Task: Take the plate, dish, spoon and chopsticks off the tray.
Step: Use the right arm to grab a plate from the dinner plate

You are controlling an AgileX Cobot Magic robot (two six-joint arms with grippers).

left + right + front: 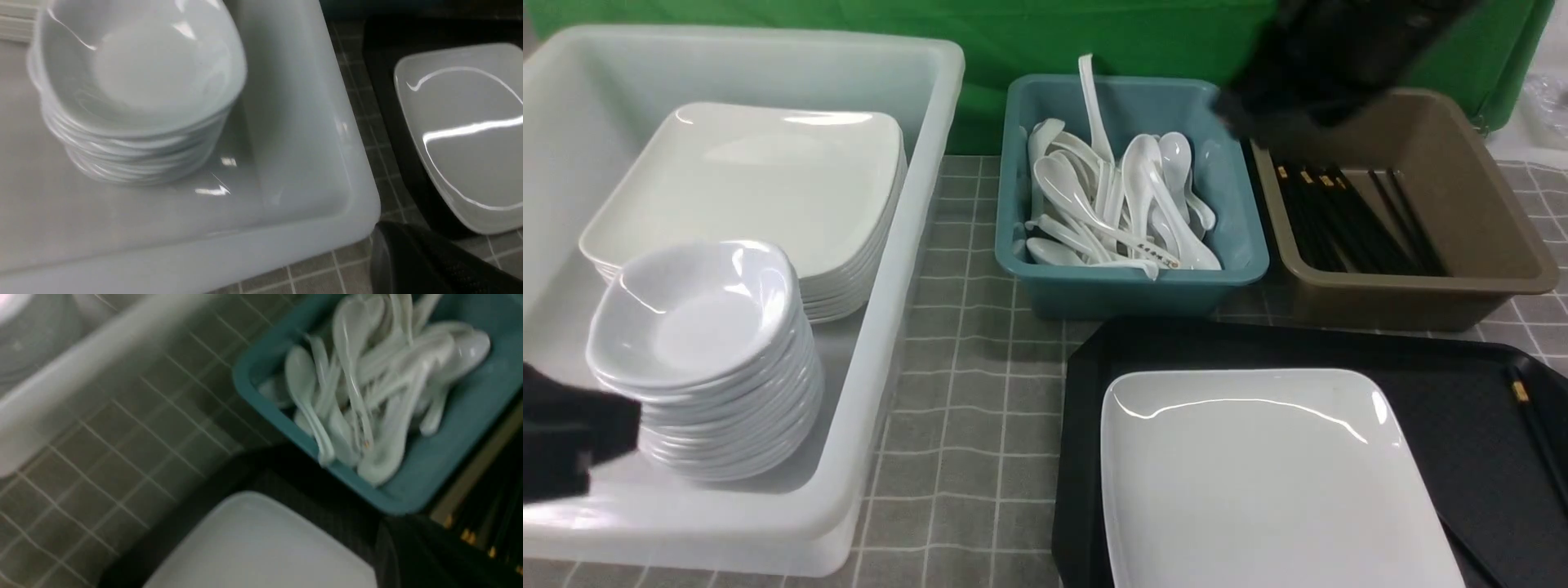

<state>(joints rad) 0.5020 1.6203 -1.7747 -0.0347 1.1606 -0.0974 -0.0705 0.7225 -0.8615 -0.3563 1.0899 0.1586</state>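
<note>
Resting on the large black rectangular plastic tray (1462, 384), the big glossy white rounded-square plate (1258, 474) is covering its left side — the thin black gold-banded chopsticks (1539, 433) are lying by the tray's right rim. The white ceramic spoon with dark printed characters (1152, 249) is lying among plain spoons (1062, 184) in the teal plastic bin (1233, 269). The small white bowl-like dish (690, 314) is topping a stack (727, 433) in the white plastic tub (874, 327) on the grey checked desk (964, 408). The right tool (1258, 114) is hovering closed over the brown bin (1486, 245); the left tool (568, 441) is hanging at the tub's near left corner — closed and empty.
</note>
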